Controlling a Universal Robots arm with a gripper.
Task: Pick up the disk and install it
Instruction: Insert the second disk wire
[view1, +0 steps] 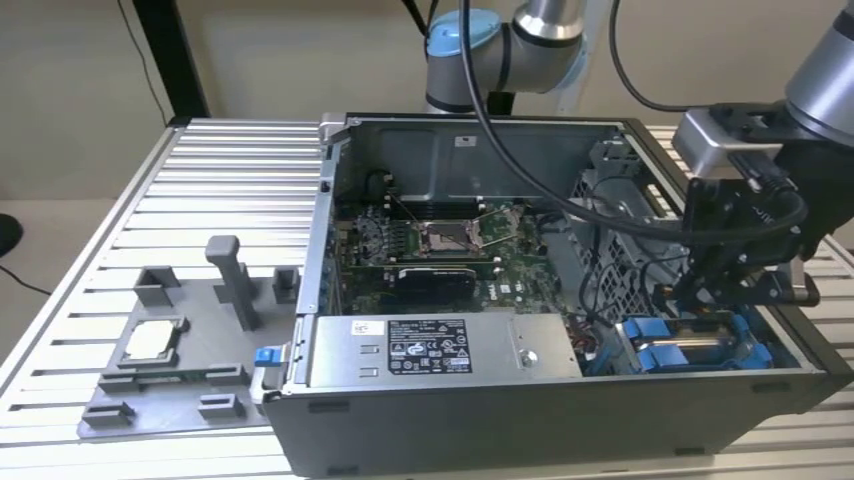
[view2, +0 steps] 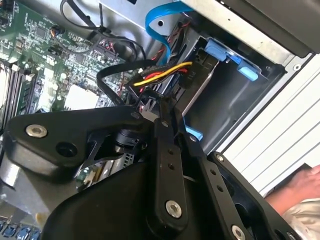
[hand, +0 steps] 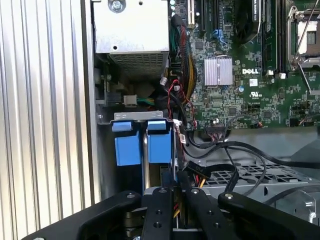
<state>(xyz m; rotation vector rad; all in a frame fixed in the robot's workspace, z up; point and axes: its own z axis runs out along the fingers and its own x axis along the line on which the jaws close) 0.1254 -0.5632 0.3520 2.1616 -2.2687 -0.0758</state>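
Observation:
The disk (view2: 200, 82) is a grey metal slab with a blue bracket. It stands on edge in the drive bay at the front corner of the open computer case (view1: 467, 130), on the exterior view's right. Its blue tab (hand: 160, 147) sits beside a second blue tab (hand: 126, 148); both show as blue pieces low in the bay (view1: 663, 357). My gripper (view1: 707, 300) reaches down into that bay. In both wrist views its black fingers (view2: 167, 107) (hand: 175, 187) close in on the disk's rear end, next to the yellow, red and black cables.
A grey power supply with a black label (view1: 427, 348) fills the case's front. The motherboard (view1: 447, 235) lies behind it. Cable bundles (hand: 180, 100) run beside the bay. A grey fixture tray (view1: 200, 400) holding a square silver chip (view1: 150, 340) sits on the slatted table. A hand (view2: 300, 190) shows outside the case.

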